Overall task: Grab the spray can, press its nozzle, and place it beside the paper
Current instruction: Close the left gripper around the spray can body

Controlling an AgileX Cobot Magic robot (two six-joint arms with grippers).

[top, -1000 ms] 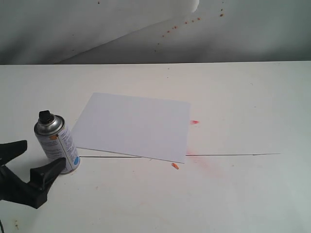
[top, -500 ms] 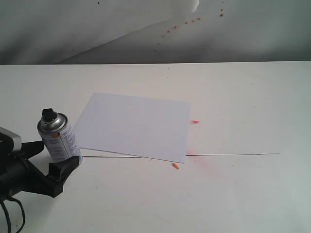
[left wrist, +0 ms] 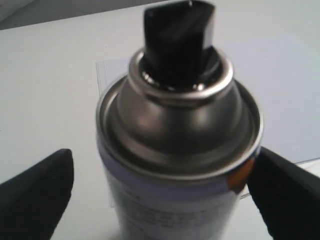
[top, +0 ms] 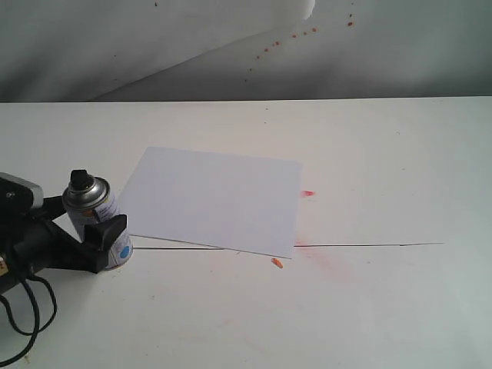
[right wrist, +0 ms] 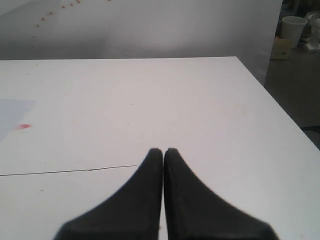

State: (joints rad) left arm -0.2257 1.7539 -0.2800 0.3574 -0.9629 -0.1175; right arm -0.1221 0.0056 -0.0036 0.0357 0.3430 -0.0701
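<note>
The silver spray can (top: pixel 98 223) stands upright on the white table just left of the paper (top: pixel 215 200). Its black nozzle (top: pixel 78 180) is on top. My left gripper (top: pixel 86 218) is open and straddles the can's body. In the left wrist view the can (left wrist: pixel 175 150) and nozzle (left wrist: pixel 180 40) fill the frame. One finger (left wrist: pixel 285 190) touches the can by its orange mark, and the other finger (left wrist: pixel 40 190) stands off with a gap. My right gripper (right wrist: pixel 163 151) is shut on nothing, well above bare table, and does not show in the exterior view.
Red stains (top: pixel 307 193) and an orange crumb (top: pixel 277 263) lie by the paper's right edge. A thin dark seam (top: pixel 369 245) crosses the table. A speckled white backdrop sheet (top: pixel 231 31) hangs behind. The table's right edge (right wrist: pixel 280 110) drops to the floor.
My left gripper has moved forward from the near left until its fingers are either side of the can. The can has shifted slightly to the right.
</note>
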